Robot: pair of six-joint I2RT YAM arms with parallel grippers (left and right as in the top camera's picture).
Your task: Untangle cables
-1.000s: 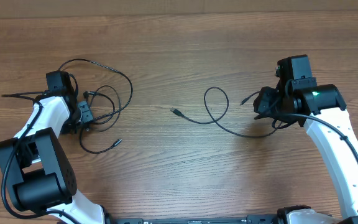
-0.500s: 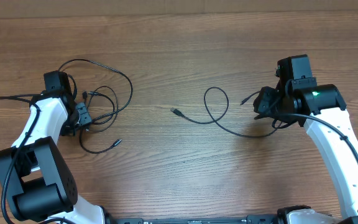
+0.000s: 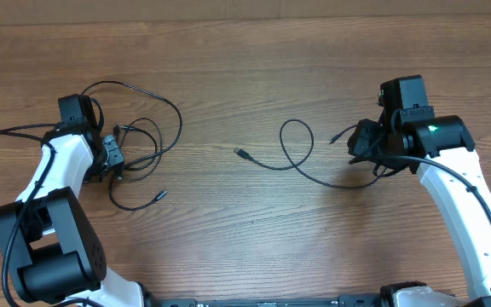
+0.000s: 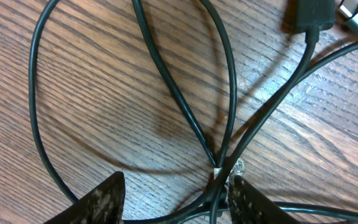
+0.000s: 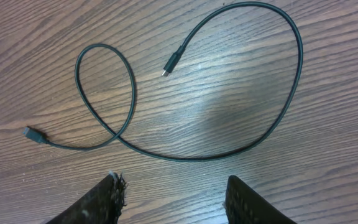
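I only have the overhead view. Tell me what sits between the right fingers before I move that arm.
Observer: Nothing. In the right wrist view the right fingers stand apart and bare; the separated cable lies on the table ahead of them.
Operator: Now check the left side.
Observer: In the left wrist view the left fingers are apart too. Several strands of the tangled cables cross at one point close to one finger.
Operator: Report any plug there.
Observer: One black plug lies at the top right of that view, beyond the crossing.
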